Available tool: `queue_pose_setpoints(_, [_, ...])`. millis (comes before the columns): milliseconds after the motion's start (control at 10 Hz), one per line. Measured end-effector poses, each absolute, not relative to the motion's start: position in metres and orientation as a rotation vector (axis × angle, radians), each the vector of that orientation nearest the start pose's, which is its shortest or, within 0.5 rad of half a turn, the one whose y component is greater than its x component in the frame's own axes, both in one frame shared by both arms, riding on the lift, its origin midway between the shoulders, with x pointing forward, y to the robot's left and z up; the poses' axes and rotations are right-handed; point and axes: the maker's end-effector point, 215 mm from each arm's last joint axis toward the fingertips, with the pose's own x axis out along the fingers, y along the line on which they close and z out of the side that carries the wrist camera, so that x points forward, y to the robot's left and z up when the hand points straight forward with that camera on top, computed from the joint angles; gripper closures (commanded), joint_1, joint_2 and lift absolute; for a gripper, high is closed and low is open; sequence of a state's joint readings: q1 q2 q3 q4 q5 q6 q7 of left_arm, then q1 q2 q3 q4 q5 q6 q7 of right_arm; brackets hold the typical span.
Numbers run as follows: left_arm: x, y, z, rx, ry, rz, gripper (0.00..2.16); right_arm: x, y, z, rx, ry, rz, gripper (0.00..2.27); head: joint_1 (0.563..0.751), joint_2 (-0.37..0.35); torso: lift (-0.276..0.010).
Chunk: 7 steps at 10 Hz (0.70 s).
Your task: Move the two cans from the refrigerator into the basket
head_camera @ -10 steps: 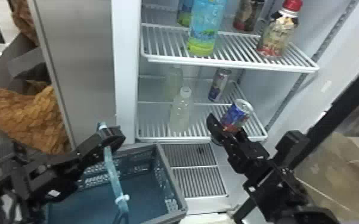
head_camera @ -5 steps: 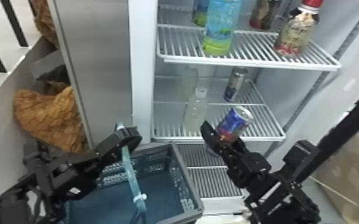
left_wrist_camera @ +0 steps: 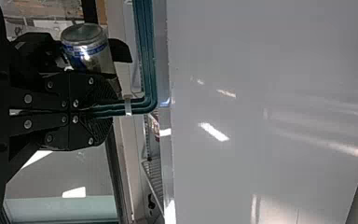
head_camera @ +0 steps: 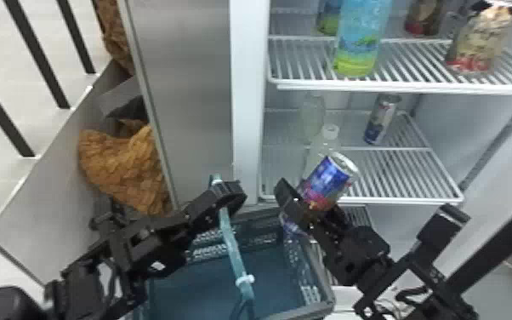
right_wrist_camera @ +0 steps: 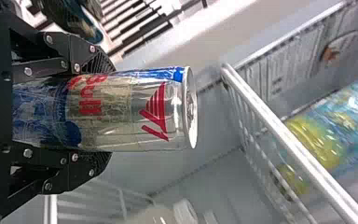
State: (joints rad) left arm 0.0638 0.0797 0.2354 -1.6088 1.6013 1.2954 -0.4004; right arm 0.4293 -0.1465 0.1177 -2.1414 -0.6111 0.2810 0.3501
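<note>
Gripping 1 can [head_camera: 329, 181], tilted, in the right gripper [right_wrist_camera: 103, 112], and the handle [head_camera: 234, 255] in the left gripper [left_wrist_camera: 109, 111]. Probably on transfer 1 of 2, with the other can [head_camera: 382, 119] on the shelf [head_camera: 429, 150] beyond the right gripper. Next, swing left and lower into the basket [head_camera: 306, 272], clearing its rim before release.
</note>
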Motion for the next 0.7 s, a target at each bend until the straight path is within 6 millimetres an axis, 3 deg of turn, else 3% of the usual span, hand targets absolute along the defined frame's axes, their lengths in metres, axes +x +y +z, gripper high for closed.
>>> queue_pose_setpoints(200, [0.407,0.067,-0.276,-1.56,0.592,-1.092,1.2,0.41,-0.042,-0.307,0.561,0.171,0.695,1.22,0.695,0.027,-0.218])
queue_pose_setpoints(300, [0.407,0.067,-0.275,-1.559,0.592,-1.093,1.2,0.405,-0.03,-0.314,0.57,0.2,0.725,1.0,0.695,0.048,-0.218])
queue_pose_setpoints(500, [0.407,0.067,-0.275,-1.557,0.592,-1.094,1.2,0.401,-0.016,-0.325,0.587,0.238,0.771,0.21,0.695,0.071,-0.218])
queue_pose_setpoints(600, [0.407,0.067,-0.275,-1.557,0.592,-1.094,1.2,0.402,-0.018,-0.327,0.583,0.24,0.767,0.05,0.695,0.07,-0.218])
queue_pose_setpoints(700, [0.407,0.067,-0.276,-1.555,0.595,-1.092,1.2,0.406,-0.025,-0.325,0.58,0.225,0.754,0.11,0.695,0.063,-0.218])
